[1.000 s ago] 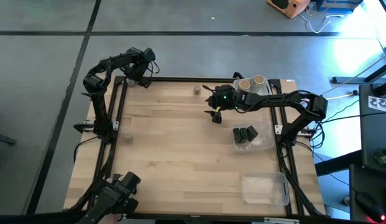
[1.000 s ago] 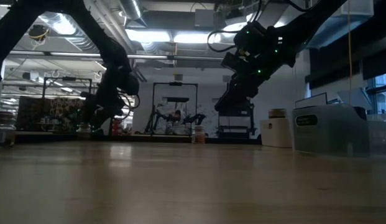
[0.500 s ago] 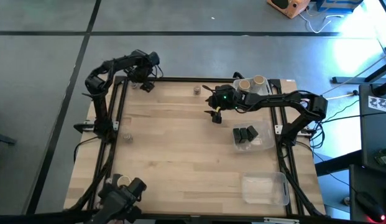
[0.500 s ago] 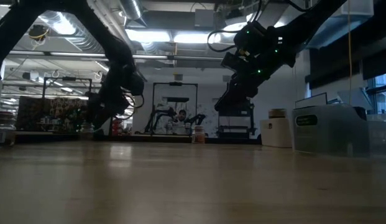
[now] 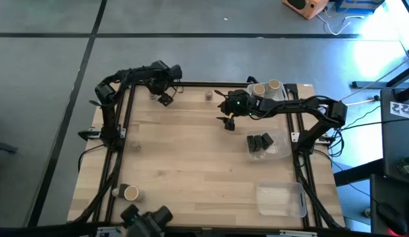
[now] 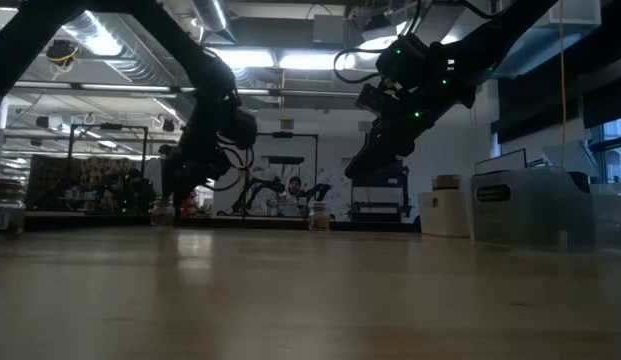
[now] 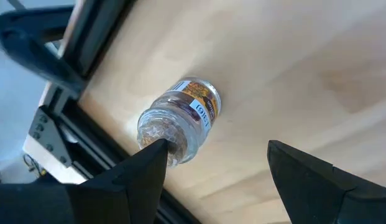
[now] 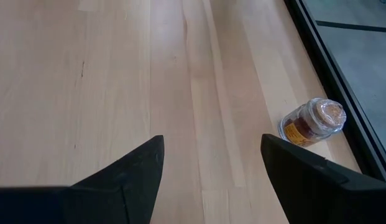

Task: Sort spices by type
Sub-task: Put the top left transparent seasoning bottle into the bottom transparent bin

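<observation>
Left hand (image 5: 164, 99) has swung inward over a clear jar (image 7: 179, 121).

Non-task items on and around the counter

Wooden counter (image 5: 191, 158) with dark frame; three clear plastic trays (image 5: 280, 199) along its right side; grey floor (image 5: 46, 59); tan speaker-like object (image 5: 307, 6) at far edge.
</observation>
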